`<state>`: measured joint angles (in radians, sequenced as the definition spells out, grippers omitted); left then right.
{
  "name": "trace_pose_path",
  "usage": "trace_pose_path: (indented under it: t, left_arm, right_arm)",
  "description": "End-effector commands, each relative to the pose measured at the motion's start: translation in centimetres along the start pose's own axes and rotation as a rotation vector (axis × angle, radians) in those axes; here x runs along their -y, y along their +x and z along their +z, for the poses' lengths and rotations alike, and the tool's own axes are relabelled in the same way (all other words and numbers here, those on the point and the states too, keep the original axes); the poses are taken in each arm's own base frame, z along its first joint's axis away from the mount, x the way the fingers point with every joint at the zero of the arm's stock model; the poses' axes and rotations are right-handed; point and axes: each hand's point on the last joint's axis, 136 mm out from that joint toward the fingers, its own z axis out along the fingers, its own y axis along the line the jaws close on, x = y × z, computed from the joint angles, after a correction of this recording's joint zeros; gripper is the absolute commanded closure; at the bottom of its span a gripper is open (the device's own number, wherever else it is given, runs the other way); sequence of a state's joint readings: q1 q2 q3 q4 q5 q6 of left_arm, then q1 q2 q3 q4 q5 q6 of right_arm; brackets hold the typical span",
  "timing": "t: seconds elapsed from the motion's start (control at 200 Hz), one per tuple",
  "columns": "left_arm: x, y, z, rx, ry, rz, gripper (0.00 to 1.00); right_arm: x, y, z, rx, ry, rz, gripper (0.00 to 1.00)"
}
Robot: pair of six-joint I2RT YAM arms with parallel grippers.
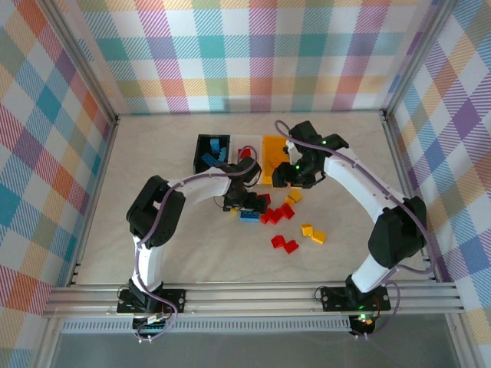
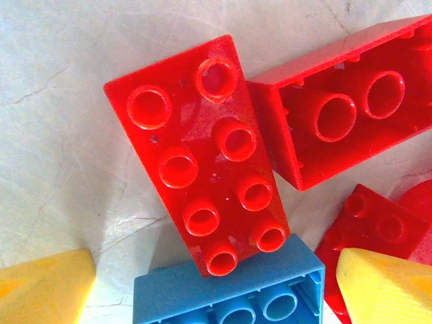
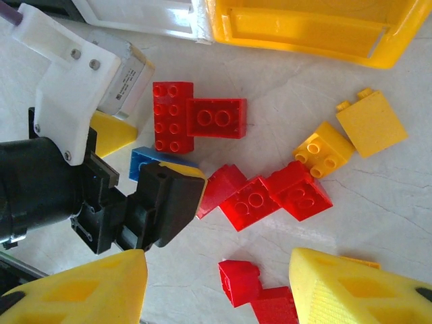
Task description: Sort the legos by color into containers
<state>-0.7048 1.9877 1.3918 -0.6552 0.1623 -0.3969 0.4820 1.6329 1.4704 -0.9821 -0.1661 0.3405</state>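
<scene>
The legos lie in a loose pile mid-table. In the left wrist view a long red brick (image 2: 202, 162) leans on a blue brick (image 2: 229, 290), with an upturned red brick (image 2: 351, 115) beside it. My left gripper (image 2: 216, 297) is open, its yellow fingertips (image 2: 44, 287) on either side of the blue brick and apart from it. My right gripper (image 3: 216, 290) hangs open above a small red brick (image 3: 239, 280), holding nothing. The left gripper (image 3: 145, 158) straddles the blue brick (image 3: 145, 162). The black bin (image 1: 201, 157), white bin (image 1: 247, 142) and yellow bin (image 1: 272, 157) stand behind the pile.
Yellow bricks (image 3: 324, 148) and several red bricks (image 3: 270, 196) lie to the right of the left gripper. More red bricks (image 1: 284, 244) and yellow bricks (image 1: 313, 232) sit nearer the front. The two grippers are close together. The checked walls stand well back.
</scene>
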Motion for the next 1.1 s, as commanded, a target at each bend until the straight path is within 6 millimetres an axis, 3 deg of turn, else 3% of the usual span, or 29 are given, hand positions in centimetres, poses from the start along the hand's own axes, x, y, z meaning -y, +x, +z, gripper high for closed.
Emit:
trace_pose_path:
  t: [0.0, 0.615, 0.695, 0.96, 1.095]
  left_arm:
    - [-1.8, 1.5, -0.1, -0.028, -0.080, -0.013, 0.07]
    - [-4.3, 2.3, -1.9, 0.001, -0.173, -0.023, 0.16]
    - [-4.4, 2.4, -1.7, -0.005, -0.178, -0.019, 0.20]
    - [-4.3, 2.3, -1.3, -0.009, -0.170, -0.028, 0.21]
    - [-4.4, 2.6, -1.0, -0.021, -0.173, -0.029, 0.33]
  right_arm:
    - [-0.6, 0.1, -0.4, 0.008, -0.031, 0.007, 0.42]
    - [-0.4, 0.9, 0.1, 0.004, -0.048, 0.038, 0.42]
    - [-0.4, 1.0, 0.1, 0.004, -0.049, 0.038, 0.42]
    - [-0.6, 0.9, 0.3, 0.001, -0.059, 0.042, 0.42]
    - [-0.6, 0.9, 0.3, 0.002, -0.057, 0.040, 0.42]
